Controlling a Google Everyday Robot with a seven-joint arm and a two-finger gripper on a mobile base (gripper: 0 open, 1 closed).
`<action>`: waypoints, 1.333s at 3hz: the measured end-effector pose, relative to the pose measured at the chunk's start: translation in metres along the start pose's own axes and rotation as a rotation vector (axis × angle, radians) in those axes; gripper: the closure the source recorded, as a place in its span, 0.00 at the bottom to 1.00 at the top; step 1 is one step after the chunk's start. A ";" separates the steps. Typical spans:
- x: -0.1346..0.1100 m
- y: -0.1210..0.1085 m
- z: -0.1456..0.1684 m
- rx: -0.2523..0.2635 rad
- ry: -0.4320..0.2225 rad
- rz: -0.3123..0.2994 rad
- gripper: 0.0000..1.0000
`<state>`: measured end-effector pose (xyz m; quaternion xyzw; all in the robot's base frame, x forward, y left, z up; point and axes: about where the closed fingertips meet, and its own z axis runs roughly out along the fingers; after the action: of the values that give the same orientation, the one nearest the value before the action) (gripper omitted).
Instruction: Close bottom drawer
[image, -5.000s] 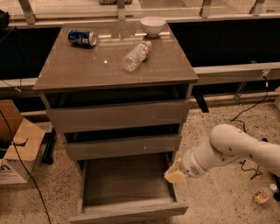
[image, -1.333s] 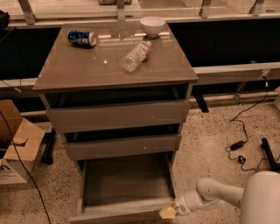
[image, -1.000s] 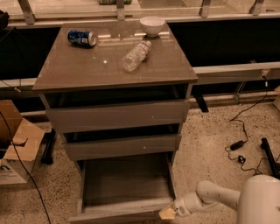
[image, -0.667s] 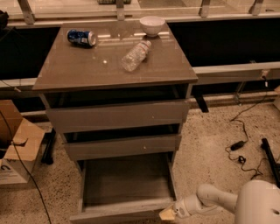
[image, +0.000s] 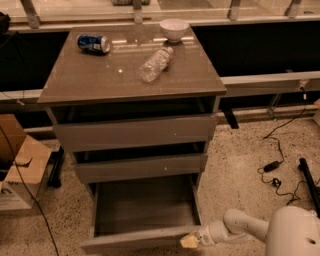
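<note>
The bottom drawer (image: 142, 239) is pulled far out of the cabinet, showing its plain grey floor (image: 145, 207); its wood-grain front runs along the lower edge of the view. The two drawers above it (image: 135, 132) (image: 140, 167) stand slightly out. My gripper (image: 191, 241) is low at the right end of the bottom drawer's front, its pale tip against that front corner. The white arm (image: 250, 227) reaches in from the lower right.
On the cabinet top (image: 90, 75) lie a blue can (image: 93, 43), a clear plastic bottle (image: 154, 63) on its side and a white bowl (image: 174, 29). A cardboard box (image: 17, 167) stands on the floor at left. Cables (image: 280, 167) lie on the speckled floor at right.
Five seconds ago the gripper was higher, beside the drawer's right side; it has dropped to the front's right corner. Over the last second it has barely shifted. The drawer stays open.
</note>
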<state>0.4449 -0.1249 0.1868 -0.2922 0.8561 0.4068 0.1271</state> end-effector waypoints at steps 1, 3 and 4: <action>0.000 0.000 0.000 0.000 0.000 0.000 1.00; -0.039 -0.028 0.012 0.010 -0.057 -0.042 1.00; -0.039 -0.028 0.013 0.013 -0.057 -0.042 1.00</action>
<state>0.4925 -0.1130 0.1787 -0.2975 0.8485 0.4067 0.1616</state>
